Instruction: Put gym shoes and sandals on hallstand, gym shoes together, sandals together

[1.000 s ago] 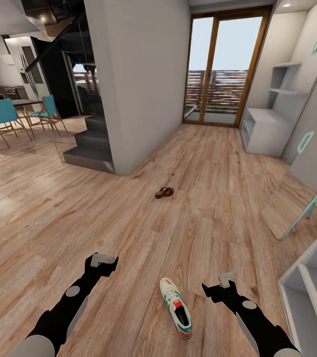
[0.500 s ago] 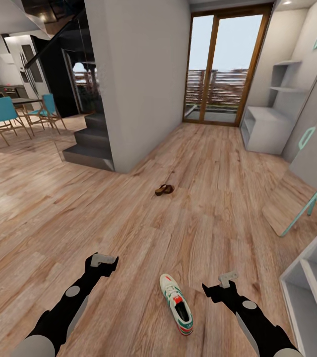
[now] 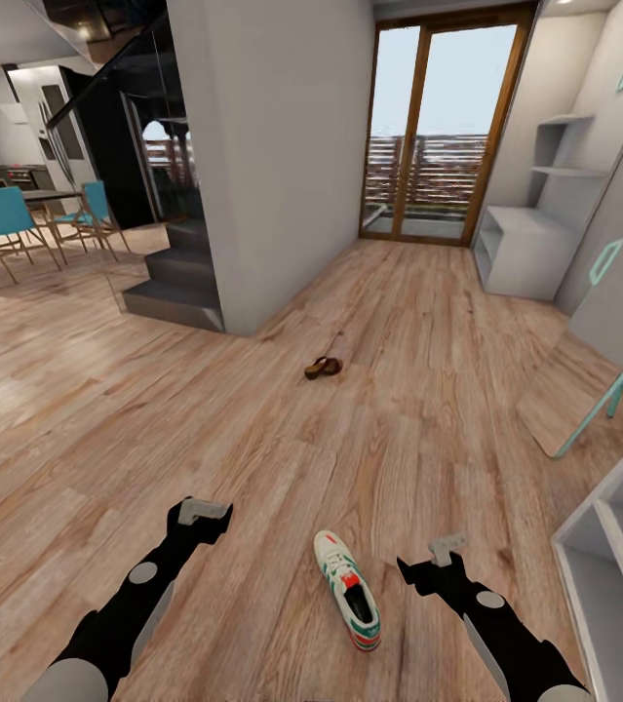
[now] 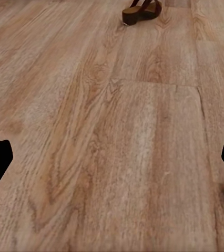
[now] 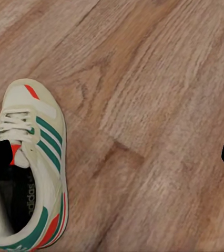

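One shoe near: a gym shoe [image 3: 347, 589] lies on the corridor floor [image 3: 253, 429], between your arms.
Grippers: left gripper [image 3: 202, 514] and right gripper [image 3: 435, 561] spread wide, empty.
Approach: lower the right one straight over the shoe's middle.
Sandal: a sandal [image 3: 323, 368] waits well ahead.

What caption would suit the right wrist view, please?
Open right gripper above a green-striped gym shoe lying on the wood-plank floor.

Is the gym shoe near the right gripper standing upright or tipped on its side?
Upright. The gym shoe rests sole-down on the corridor floor; its laces and dark opening face up.
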You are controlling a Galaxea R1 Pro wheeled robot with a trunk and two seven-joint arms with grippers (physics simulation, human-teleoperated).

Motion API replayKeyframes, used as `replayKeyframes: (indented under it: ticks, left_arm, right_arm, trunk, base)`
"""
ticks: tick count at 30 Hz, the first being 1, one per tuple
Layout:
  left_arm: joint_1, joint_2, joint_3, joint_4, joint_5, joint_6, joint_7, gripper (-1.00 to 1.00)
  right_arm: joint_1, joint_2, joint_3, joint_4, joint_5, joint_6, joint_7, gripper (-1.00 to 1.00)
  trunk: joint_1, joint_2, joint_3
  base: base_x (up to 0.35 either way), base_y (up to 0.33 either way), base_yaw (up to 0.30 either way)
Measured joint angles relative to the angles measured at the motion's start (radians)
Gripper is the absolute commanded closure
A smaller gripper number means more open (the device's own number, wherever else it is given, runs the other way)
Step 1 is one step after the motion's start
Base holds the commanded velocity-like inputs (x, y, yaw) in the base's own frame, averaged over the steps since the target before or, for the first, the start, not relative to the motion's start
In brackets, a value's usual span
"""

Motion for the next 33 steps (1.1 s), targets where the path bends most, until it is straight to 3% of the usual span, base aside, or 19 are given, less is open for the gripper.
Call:
replayKeyframes:
  ticks: [6,19,33]
  left_arm:
    - [0.000,-0.001,-0.002,0.000,0.000,0.000,0.000,-1.00]
    - [0.000,-0.001,-0.002,0.000,-0.002,0.000,0.000,-1.00]
    - [0.000,-0.001,-0.003,-0.001,0.000,0.000,0.000,-1.00]
  right_arm:
    - [0.000,0.000,0.000,0.000,0.000,0.000,0.000,-1.00]
    - [0.000,0.000,0.000,-0.002,0.000,0.000,0.000,-1.00]
    - [-0.001,0.000,0.000,0.001,0.000,0.000,0.000,-1.00]
  trunk:
    - [0.013,-0.022,-0.022]
    - [0.013,-0.022,-0.030]
    - [0.013,-0.022,-0.030]
  base:
    - [0.000,0.000,0.021]
    - [0.000,0.007,0.022]
    - [-0.019,0.249,0.000]
